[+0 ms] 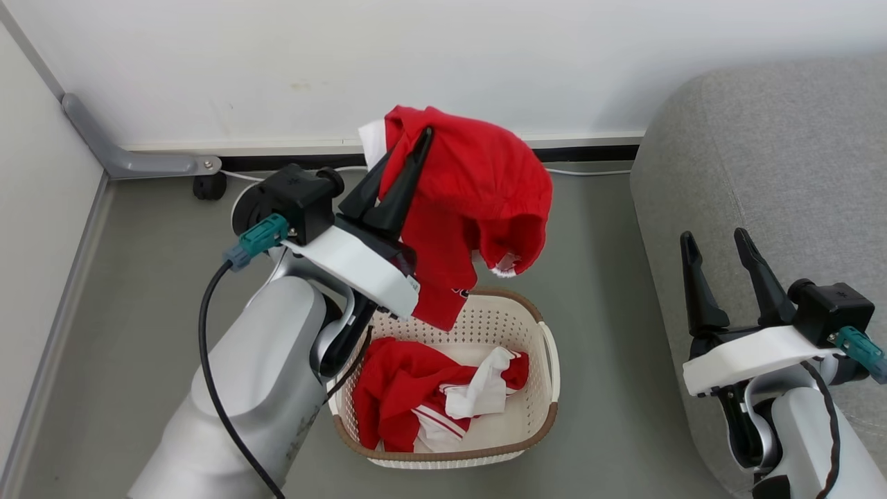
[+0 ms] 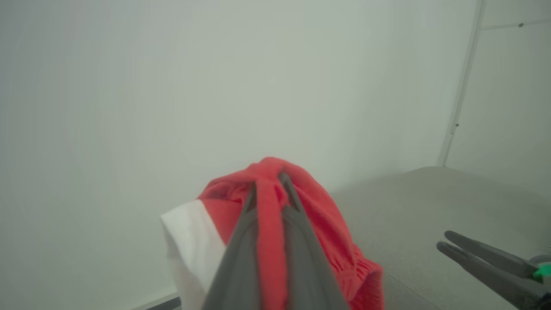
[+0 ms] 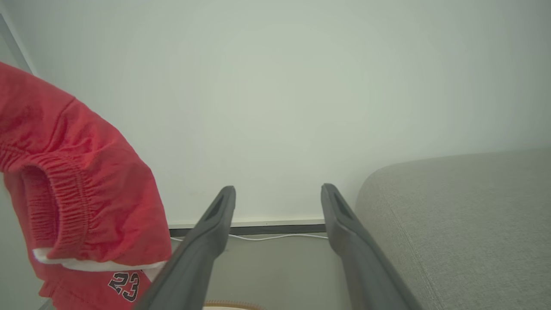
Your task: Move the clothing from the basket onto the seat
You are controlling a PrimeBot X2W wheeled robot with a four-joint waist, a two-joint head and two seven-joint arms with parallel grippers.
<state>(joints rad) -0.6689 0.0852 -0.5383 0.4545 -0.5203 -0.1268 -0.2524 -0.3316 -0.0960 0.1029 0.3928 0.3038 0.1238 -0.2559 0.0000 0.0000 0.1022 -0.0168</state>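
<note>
My left gripper (image 1: 423,135) (image 2: 270,183) is shut on a red garment (image 1: 478,201) (image 2: 318,224) (image 3: 77,181) with white trim, which hangs high above the basket (image 1: 540,326). That cream basket with a brown rim sits on the floor and holds more red and white clothing (image 1: 423,395). The grey seat (image 1: 776,173) (image 3: 465,215) stands at the right. Beside its front edge my right gripper (image 1: 715,241) (image 3: 277,191) is open and holds nothing; it also appears at the lower right of the left wrist view (image 2: 445,241).
A white wall (image 1: 277,62) with a dark baseboard runs behind the basket, with a thin white cable (image 1: 589,172) along its foot. A grey bracket and a small black wheel (image 1: 208,186) sit at the back left. Grey floor (image 1: 138,291) surrounds the basket.
</note>
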